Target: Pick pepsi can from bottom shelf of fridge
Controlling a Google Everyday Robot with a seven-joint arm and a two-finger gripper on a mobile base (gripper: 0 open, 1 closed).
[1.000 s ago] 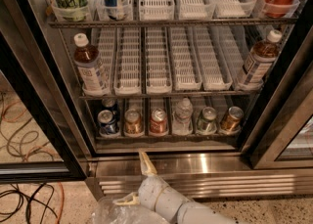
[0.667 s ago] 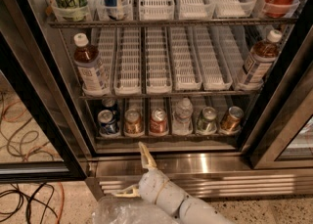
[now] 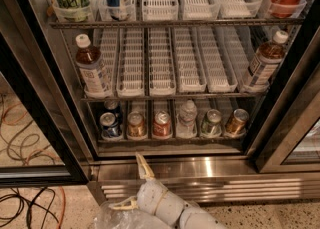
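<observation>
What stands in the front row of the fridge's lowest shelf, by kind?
Cans: 5 (the pepsi can is at the left end)
Clear bottles: 1
Total: 6
The claw hovers open below, before the steel base.

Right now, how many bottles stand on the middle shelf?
2: left bottle at the far left, right bottle at the far right. The gripper is low, before the fridge.

Speckled pale floor [image 3: 280, 215] shows at near left and near right, evenly lit, with loose black cables [image 3: 20, 208] and an orange cable [image 3: 61, 204] lying tangled on it at near left; the gripper [image 3: 133, 185], fingers spread apart, sits low at near centre.
</observation>
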